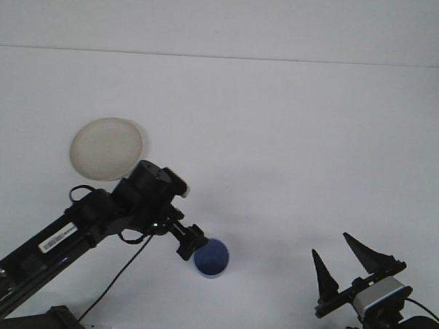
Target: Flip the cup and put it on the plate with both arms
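A blue cup [212,259] stands on the white table near the front centre, its inside facing the camera. A round cream plate [106,148] lies at the left, farther back. My left arm reaches in from the lower left, and my left gripper [193,241] sits at the cup's upper left rim, touching or just short of it. It appears as one dark lump there. My right gripper [332,247] stands open at the front right, well apart from the cup, with nothing between its fingers.
The white table [293,153] runs back to a pale wall. A black cable [120,277] hangs under the left arm near the front edge.
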You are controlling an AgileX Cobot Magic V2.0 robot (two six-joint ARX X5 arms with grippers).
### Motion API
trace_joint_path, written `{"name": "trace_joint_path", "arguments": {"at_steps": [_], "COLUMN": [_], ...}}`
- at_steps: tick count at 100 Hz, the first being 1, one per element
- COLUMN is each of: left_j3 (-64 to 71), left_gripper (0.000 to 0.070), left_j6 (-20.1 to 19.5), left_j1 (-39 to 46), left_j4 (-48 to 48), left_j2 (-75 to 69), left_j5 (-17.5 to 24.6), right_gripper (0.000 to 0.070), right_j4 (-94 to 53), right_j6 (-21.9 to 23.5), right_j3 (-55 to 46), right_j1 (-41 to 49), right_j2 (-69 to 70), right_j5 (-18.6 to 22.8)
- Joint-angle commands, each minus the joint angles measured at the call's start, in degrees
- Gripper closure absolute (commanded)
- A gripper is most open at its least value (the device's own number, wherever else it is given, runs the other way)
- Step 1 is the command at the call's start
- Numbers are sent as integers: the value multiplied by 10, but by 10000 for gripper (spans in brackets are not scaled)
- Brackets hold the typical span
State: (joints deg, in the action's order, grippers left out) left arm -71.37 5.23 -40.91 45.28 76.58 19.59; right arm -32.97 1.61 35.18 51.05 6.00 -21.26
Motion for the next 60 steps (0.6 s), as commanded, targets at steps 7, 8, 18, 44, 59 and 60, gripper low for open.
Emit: {"name": "trace_joint_path", "arguments": {"at_steps": [7,8,18,44,59,60], "left_j3": [-22,-23,-23,-23,-23,-23], "left_gripper": [74,74,74,76,135,150], "left_j6": [-18,-18,-21,-31,-33,-34], "left_j1": [-31,-33,-46,-55,-59,-59], "left_j4": [17,18,18,14,14,14], "left_j2": [50,53,80,147,177,179], "left_j5": [-29,-31,-49,-51,-51,-51], "right_gripper": [210,210,210,210,210,210], "right_j4": [3,3,3,3,3,3], "right_j6": [-6,-6,-6,-10,-10,-10], "right_j3": [0,0,0,0,0,0], "right_j1": [7,7,7,7,7,7], "right_j2": [0,0,0,0,0,0], "right_j5": [-2,-2,-2,-2,-2,-2]}}
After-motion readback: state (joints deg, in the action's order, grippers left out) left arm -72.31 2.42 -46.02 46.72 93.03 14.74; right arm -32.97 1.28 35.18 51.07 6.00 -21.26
